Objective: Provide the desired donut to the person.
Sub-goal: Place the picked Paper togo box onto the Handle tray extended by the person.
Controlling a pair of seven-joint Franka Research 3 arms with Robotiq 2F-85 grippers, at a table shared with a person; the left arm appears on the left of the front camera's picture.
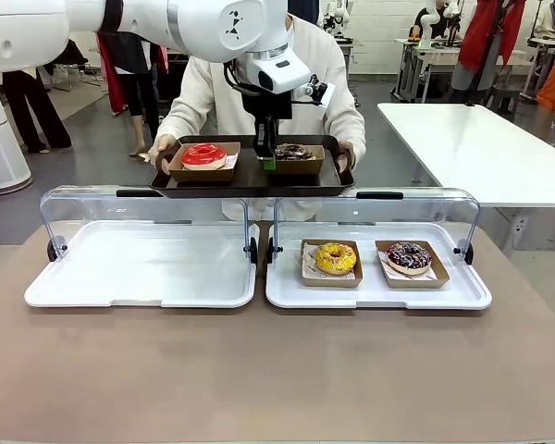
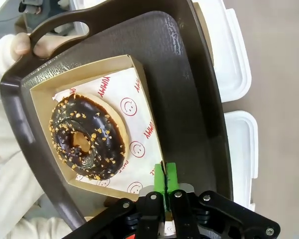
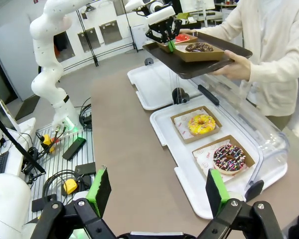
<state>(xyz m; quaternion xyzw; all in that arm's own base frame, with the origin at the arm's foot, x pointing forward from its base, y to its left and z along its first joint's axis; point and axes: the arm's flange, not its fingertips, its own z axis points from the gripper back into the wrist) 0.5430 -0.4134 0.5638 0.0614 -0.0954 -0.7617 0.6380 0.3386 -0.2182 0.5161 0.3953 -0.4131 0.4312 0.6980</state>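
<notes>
At the bottom of the right wrist view, the right gripper [image 3: 157,191] waits with its jaws spread wide and nothing between them, above the brown table [image 1: 277,379]. A little farther, in the centre of the front view, two white display trays [image 1: 139,268] lie side by side with their clear lids raised. The right one holds a yellow donut [image 1: 336,257] and a sprinkled chocolate donut [image 1: 409,256], each in a cardboard box.

Beyond the trays, in the upper middle of the frame, the person [image 1: 338,79] holds a dark serving tray [image 1: 250,180] with both hands. On it sit a red donut [image 1: 204,154] in its box and the chocolate nut donut [image 2: 87,137] in a second cardboard box [image 2: 139,82]. The left gripper [image 2: 165,177] is clenched on the near edge of this second box; the green pads press the thin wall between them.

I judge that the step in hand is setting down and letting go. To do it well, the box must rest flat on the serving tray before the jaws open. Then the jaws should open fully and the arm should rise straight up, so a pad does not drag the box or tip the tray that the person carries.
</notes>
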